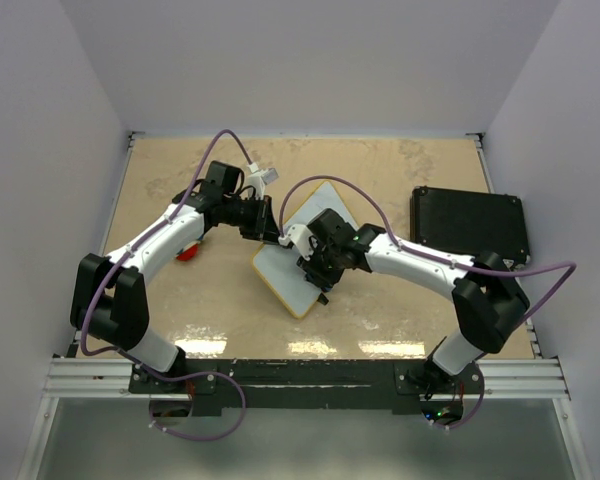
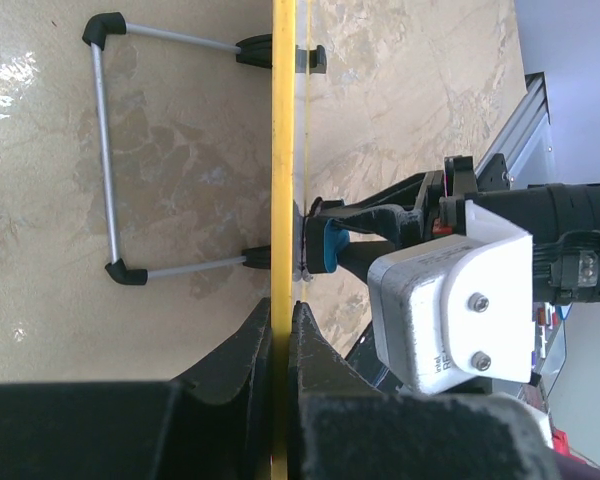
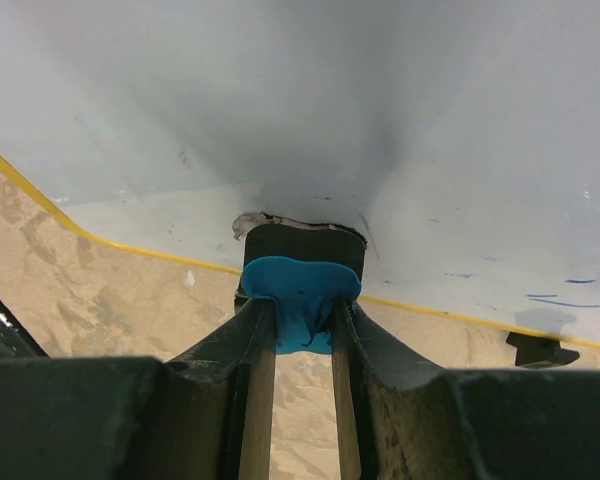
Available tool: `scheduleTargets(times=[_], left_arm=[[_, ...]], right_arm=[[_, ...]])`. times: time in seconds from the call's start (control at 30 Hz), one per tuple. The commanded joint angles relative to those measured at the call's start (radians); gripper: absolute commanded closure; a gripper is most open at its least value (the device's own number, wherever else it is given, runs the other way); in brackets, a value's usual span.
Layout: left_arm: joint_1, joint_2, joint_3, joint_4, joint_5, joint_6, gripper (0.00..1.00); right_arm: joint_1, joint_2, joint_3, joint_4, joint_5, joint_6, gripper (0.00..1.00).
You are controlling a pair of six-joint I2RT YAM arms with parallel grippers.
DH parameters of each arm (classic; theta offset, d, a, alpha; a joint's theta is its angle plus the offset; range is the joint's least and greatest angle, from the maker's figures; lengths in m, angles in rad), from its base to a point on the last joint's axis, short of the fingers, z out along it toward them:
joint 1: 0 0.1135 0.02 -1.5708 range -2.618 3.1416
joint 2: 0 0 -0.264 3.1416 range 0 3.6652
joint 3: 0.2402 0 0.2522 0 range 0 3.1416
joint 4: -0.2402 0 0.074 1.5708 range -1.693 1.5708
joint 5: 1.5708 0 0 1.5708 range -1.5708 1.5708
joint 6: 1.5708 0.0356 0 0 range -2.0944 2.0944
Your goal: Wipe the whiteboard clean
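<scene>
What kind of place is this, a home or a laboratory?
Probably a laboratory robot cell: plain white walls enclose a beige marbled tabletop, and two white-and-black robot arms are bolted to a silver aluminium rail.

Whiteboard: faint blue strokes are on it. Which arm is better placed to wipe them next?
Right. The right gripper holds the blue-backed eraser against the whiteboard, near the leftover blue strokes. The left gripper is shut on the yellow frame, steadying the board.

Bright, even overhead light. Glare patches on beige marbled surface [image 1: 310, 347] near its front edge; shadows soft. Right wrist view: grey shadow across white yellow-framed board [image 3: 460, 120], right claw [image 3: 300, 330] dark, slightly soft.
</scene>
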Motion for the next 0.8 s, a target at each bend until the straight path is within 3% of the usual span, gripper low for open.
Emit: scheduleTargets(times=[0.0,0.43,0.77], left_arm=[[-0.004,0.016,0.003,0.044,-0.059,0.016,1.0],[-0.004,0.011,-0.003,0.039,-0.061,0.019,1.0],[-0.004,0.002,-0.015,0.041,-0.065,0.02,1.0]], right_arm=[[0.027,0.015,-0.007,-0.055,0.016,-0.005,1.0],[0.026,0.032,0.037,-0.056,0.025,0.029,1.0],[0.024,-0.046,0.054,0.082,0.008,0.122,1.0]])
